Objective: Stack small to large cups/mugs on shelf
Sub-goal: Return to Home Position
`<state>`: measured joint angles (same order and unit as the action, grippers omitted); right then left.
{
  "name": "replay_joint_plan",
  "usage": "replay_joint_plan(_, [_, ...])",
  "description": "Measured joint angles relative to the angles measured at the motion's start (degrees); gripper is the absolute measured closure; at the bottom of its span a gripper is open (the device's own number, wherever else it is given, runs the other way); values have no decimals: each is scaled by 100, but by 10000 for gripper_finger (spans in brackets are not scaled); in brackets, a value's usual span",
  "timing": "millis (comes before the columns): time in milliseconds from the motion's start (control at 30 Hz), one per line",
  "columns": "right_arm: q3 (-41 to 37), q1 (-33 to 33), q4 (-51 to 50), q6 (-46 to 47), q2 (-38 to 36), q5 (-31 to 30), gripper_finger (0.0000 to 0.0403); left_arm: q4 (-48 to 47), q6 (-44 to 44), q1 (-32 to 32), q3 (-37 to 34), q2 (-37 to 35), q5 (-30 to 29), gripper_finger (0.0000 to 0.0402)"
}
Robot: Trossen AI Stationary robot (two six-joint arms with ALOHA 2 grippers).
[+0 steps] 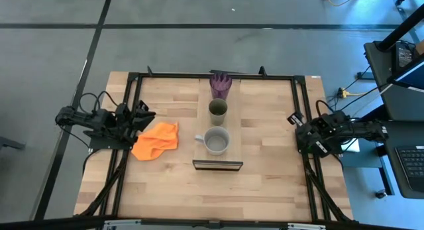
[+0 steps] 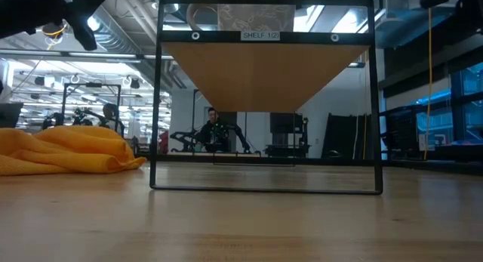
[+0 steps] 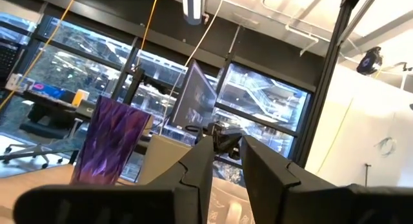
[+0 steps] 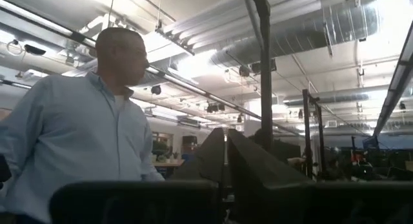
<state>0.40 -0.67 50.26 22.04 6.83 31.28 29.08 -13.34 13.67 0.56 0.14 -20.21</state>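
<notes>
Cups (image 1: 217, 140): three, in row on shelf (image 1: 233, 124); left hand (image 1: 146, 113) apart; right hand (image 1: 292, 118) together

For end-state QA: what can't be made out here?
Low view: the cups behind the grey mug, hidden by it and the shelf's plank.
Left wrist view: the purple tumbler and olive cup show; grey mug partly hidden behind the left gripper.
Right wrist view: past the right gripper, only a person and the room.
High view: vessel heights, seen straight down.
Both arms wait at the table's sides.
</notes>
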Motion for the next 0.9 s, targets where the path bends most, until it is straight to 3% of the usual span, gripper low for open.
replay_joint_plan(133, [0,2,-381,-205,0,281,381,-172,26,0,-9,0,-131,324])
replay_joint_plan(333, [0,2,-1699,-1125,2,1082,381,-1119,-225,0,-9,0,-821,326])
replay_joint_plan(600, [0,2,-2323,-937,2,1080,381,-1932,209,0,-9,0,-891,327])
replay_joint_plan(733, [0,2,-2475,-1385,2,1073,381,-1974,285,0,-9,0,-925,324])
replay_joint_plan(900, [0,2,-2922,-1700,2,763,381,-2449,1106,0,-9,0,-1040,326])
